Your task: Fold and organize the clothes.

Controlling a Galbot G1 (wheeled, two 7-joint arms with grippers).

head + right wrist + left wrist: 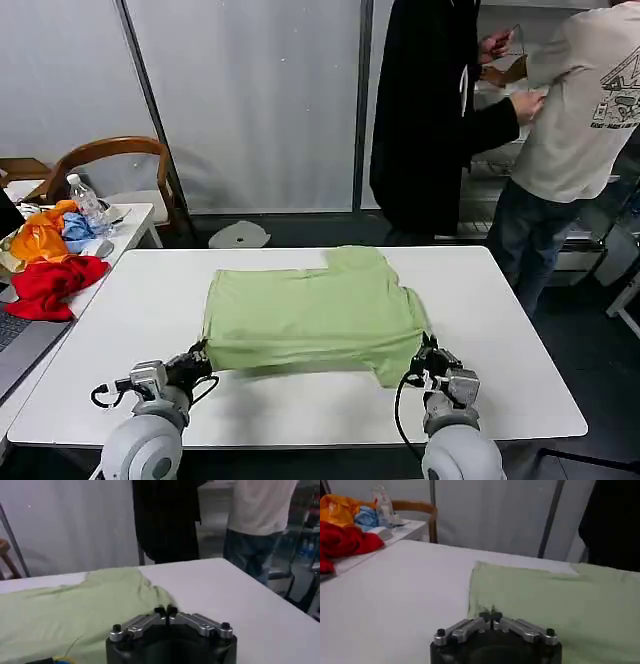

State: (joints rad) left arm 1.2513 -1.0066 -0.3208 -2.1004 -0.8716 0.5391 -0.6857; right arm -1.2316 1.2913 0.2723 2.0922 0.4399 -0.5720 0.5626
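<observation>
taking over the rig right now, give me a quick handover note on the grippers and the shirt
Left gripper: jaws shut on the near left corner of the light green T-shirt.
Right gripper: jaws shut on its near right corner.
The shirt lies on the white table, partly folded into a rough rectangle, one sleeve poking out at the far edge.
Left: finish the folds, then set it tidy. The pile of red, orange and blue garments sits on the side table.

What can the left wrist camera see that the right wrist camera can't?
Left wrist view: the red, orange and blue pile of clothes and a water bottle on the side table.

Right wrist view: two people standing beyond the table's far edge.

Both: the light green T-shirt on the white table, with that arm's own end effector closed at the shirt's edge, left and right.
</observation>
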